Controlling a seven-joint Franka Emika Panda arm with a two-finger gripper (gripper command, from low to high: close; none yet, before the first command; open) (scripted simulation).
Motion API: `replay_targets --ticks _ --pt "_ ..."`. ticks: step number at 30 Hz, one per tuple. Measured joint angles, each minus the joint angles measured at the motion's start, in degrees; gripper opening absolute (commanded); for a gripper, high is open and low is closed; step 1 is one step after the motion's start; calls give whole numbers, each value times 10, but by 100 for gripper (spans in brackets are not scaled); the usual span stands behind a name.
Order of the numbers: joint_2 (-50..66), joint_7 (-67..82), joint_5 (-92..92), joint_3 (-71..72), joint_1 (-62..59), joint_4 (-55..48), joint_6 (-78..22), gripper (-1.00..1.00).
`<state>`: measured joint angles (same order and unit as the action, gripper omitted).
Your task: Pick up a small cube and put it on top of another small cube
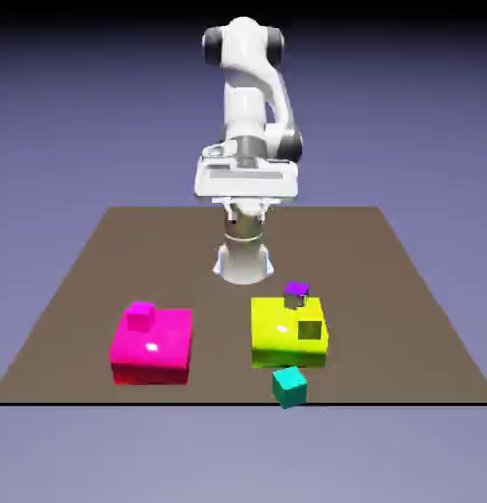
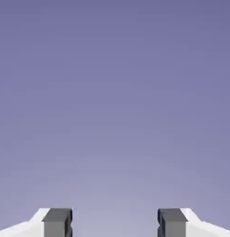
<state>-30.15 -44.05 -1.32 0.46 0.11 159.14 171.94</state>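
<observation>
A small teal cube [image 1: 290, 386] sits at the brown table's [image 1: 405, 295] near edge, just in front of a big flat yellow block [image 1: 277, 329], well apart from the raised gripper [image 2: 115, 222], which faces only backdrop. A small magenta-pink cube [image 1: 141, 314] rests on a big flat magenta block [image 1: 159, 349] toward the exterior view's left. The grey fingertips [image 2: 57, 221] stand wide apart, holding nothing.

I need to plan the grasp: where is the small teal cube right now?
In the exterior view, the small teal cube sits on the table at its near edge, right of middle, just in front of the big yellow block.
</observation>
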Motion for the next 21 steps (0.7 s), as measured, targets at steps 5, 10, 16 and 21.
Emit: replay_targets --ticks 5,10,16,21 --pt "104 -66 -55 19 -24 -77 -86 0" --pt "208 -132 -109 38 -48 -154 -171 0" --pt "332 -211 -175 61 -76 -247 -274 0" --pt "436 -277 -229 80 -100 -324 -360 0"
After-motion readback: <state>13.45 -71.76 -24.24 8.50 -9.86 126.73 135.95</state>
